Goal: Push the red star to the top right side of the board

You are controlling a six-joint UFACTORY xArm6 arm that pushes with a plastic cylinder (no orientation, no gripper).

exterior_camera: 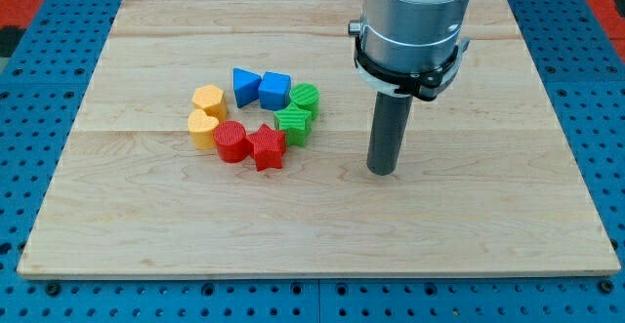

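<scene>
The arm comes down from the view's top, right of the middle. Its grey cylinder narrows into the dark rod, which stands upright. My tip rests on the wooden board and touches no block; it is a bare rod, so it grasps nothing.

All eight blocks lie to the view's left of my tip, packed in a ring. Farthest from my tip, on the view's left side of the ring, are two yellow blocks: the upper yellow block and the lower yellow block, touching each other. Their exact shapes I cannot tell. Next is the red cylinder, just beside the lower yellow one. Above it, at the ring's top, sits the blue triangle, and beside that the blue cube.

The red star is at the ring's bottom, touching the red cylinder, left of my tip and a little higher in the view, with bare board between them. Nearest to my tip are the green star-like block and, above it, the green cylinder.
</scene>
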